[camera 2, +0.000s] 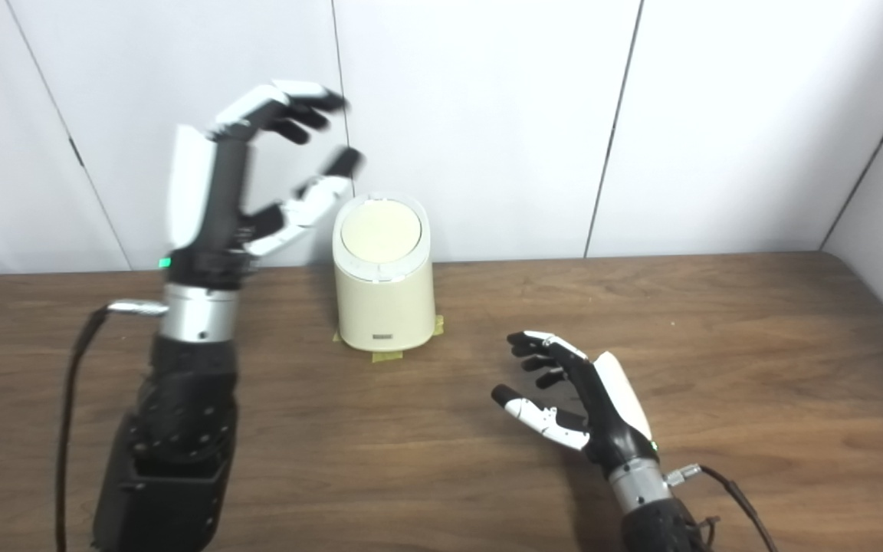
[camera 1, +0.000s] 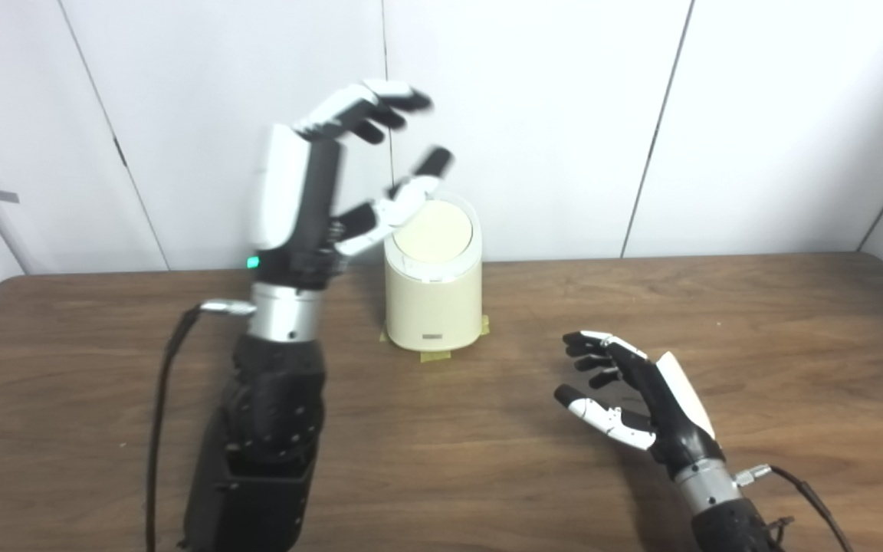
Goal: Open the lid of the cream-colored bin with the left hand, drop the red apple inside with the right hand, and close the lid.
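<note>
The cream-colored bin (camera 1: 434, 307) stands upright on yellow tape at the table's back middle, its round lid (camera 1: 435, 230) shut and tilted toward me. My left hand (camera 1: 334, 169) is raised up left of the bin, open, fingers spread above and beside the lid, holding nothing; whether its thumb touches the lid's rim I cannot tell. My right hand (camera 1: 633, 391) rests low over the table, right of and nearer than the bin, open and empty. No red apple is in view. The bin also shows in the right eye view (camera 2: 384, 299).
The brown wooden table (camera 1: 756, 322) spreads wide on both sides. White wall panels (camera 1: 549, 115) stand close behind the bin. Cables run from both wrists, left (camera 1: 165, 368) and right (camera 1: 809, 498).
</note>
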